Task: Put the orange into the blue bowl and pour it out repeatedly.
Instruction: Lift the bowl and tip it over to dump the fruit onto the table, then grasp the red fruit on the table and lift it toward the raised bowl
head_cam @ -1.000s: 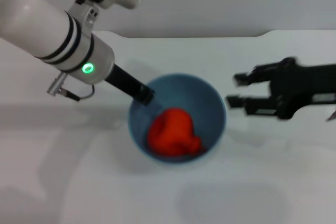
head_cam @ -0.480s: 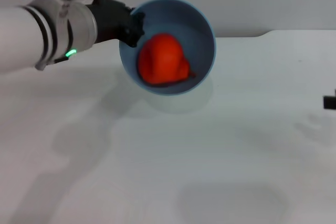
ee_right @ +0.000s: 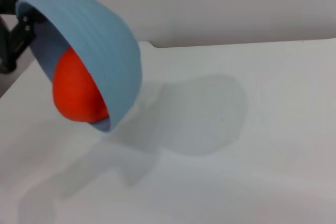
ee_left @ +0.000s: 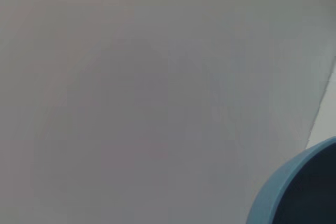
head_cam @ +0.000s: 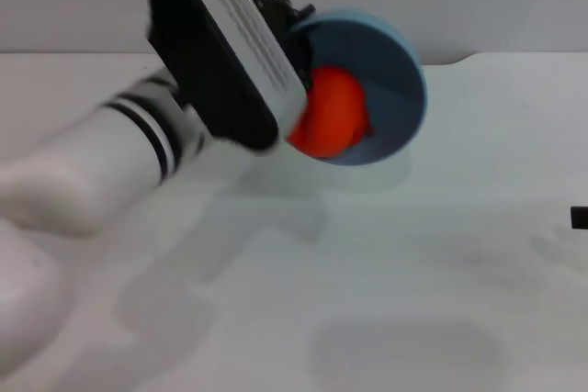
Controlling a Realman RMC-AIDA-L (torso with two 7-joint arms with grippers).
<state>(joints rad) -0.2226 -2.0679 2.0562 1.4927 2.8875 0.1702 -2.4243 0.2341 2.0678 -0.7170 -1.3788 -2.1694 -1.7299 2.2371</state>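
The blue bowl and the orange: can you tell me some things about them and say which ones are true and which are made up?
1. The blue bowl is held up off the table and tipped over on its side. True.
2. The orange has already rolled out onto the table. False: it sits at the bowl's lower rim, partly poking out of the opening.
3. The left gripper holds the bowl by its rim. True.
4. The bowl is green. False: it is light blue.
5. The right gripper is helping to hold the bowl. False: it is far off at the edge of the head view, touching nothing.
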